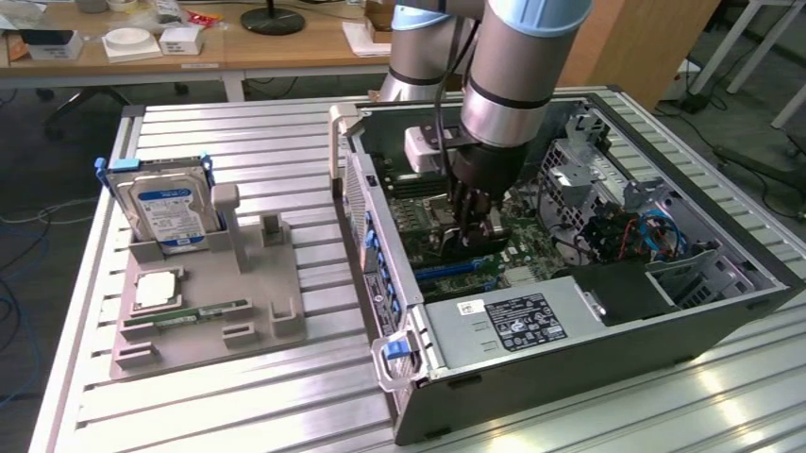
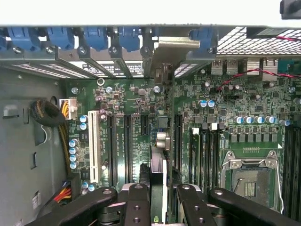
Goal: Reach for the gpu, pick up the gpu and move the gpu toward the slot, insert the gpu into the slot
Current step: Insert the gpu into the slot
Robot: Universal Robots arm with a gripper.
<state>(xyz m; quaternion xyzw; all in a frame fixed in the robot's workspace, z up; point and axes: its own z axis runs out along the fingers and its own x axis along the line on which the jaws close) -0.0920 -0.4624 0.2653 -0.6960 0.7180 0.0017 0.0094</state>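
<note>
My gripper (image 1: 478, 238) reaches down into the open computer case (image 1: 592, 377), over the green motherboard (image 2: 197, 101). It is shut on the gpu (image 2: 158, 162), which the wrist view shows edge-on between the two black fingers (image 2: 137, 202). The card's silvery end bracket (image 2: 175, 46) sits at the case's rear wall among the blue clips. A blue slot (image 1: 450, 268) lies on the board right beside my fingertips. Under the card, its lower edge and the strip below it are hidden. Black connector strips run parallel on both sides of the card.
The silver CPU socket (image 2: 247, 179) lies beside the card. A power supply box (image 1: 529, 321) and cables (image 1: 629, 236) crowd the case. On the exterior view's left, a grey stand (image 1: 202, 302) holds a hard drive (image 1: 170, 203), a chip and a green memory stick (image 1: 189, 314).
</note>
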